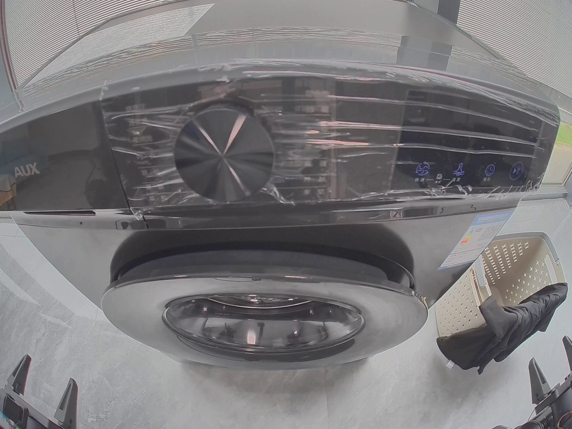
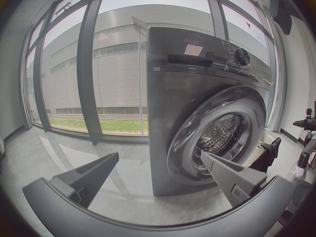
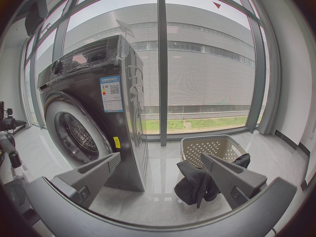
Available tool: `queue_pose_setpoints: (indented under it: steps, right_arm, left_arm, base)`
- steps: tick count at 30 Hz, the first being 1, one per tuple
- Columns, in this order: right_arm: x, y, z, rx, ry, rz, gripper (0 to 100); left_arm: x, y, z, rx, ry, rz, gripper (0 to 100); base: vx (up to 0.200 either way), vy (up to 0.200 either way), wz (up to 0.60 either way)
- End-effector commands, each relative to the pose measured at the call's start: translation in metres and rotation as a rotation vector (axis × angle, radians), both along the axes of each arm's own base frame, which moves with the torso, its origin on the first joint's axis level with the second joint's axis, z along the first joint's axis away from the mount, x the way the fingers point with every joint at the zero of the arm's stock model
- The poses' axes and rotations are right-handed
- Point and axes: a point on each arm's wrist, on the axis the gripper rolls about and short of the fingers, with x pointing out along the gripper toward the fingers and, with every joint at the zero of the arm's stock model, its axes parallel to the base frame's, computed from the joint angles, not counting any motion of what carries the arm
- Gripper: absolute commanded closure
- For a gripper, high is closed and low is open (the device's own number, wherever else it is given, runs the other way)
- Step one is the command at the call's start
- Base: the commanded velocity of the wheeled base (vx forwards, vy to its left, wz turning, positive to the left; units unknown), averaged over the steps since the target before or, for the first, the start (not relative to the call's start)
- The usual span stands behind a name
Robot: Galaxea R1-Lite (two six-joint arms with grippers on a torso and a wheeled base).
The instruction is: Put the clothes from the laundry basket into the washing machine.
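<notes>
Starting at the left: left pincer (image 1: 47, 370) sits low over the floor, in front of the machine's left corner. Its jaws are spread wide with nothing between them.

Centre: front-loading washing machine (image 1: 77, 239), control panel wrapped in clear film, round dial (image 1: 223, 153) on the panel. The porthole door (image 1: 262, 323) looks shut against the front. Drum visible through the glass in the left wrist view; no clothing made out inside.

Right: perforated cream laundry basket (image 1: 524, 257) on the floor just beside the machine's right side. One dark garment (image 1: 506, 329) is draped over the basket's near rim, part hanging outside and part inside. Cannot tell whether more clothes lie at the bottom.

Far right: right pincer (image 1: 549, 353) low and near the basket, jaws wide apart, empty, not touching the garment.

Progress, as judged: nothing loaded yet. Remaining: open the door, grip the garment, carry it across, push it into the drum.
</notes>
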Motion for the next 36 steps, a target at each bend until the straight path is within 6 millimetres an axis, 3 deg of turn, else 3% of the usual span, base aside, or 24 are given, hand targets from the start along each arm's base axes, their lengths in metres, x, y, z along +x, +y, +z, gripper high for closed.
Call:
queue_pose_setpoints:
  steps: [1,8,21,30,36]
  right_arm:
    - [0.0006,0.0,-0.0051,0.0,0.009,0.0,0]
    - [0.0006,0.0,-0.0051,0.0,0.009,0.0,0]
    - [0.0006,0.0,-0.0051,0.0,0.009,0.0,0]
    - [0.0006,0.0,-0.0051,0.0,0.009,0.0,0]
    - [0.0006,0.0,-0.0051,0.0,0.009,0.0,0]
  left_arm:
    - [0.0,0.0,-0.0052,0.0,0.001,0.001,0]
    - [0.0,0.0,-0.0052,-0.002,0.001,0.001,0]
    - [0.0,0.0,-0.0052,0.0,0.001,0.002,0]
    - [0.0,-0.0001,-0.0052,-0.006,0.001,-0.004,0]
    - [-0.0001,-0.0001,-0.0053,-0.005,-0.001,-0.004,0]
  base:
    - [0.0,0.0,0.0]
    - [0.0,0.0,0.0]
    - [-0.2,0.0,0.0]
    - [0.0,0.0,0.0]
    - [0.0,0.2,0.0]
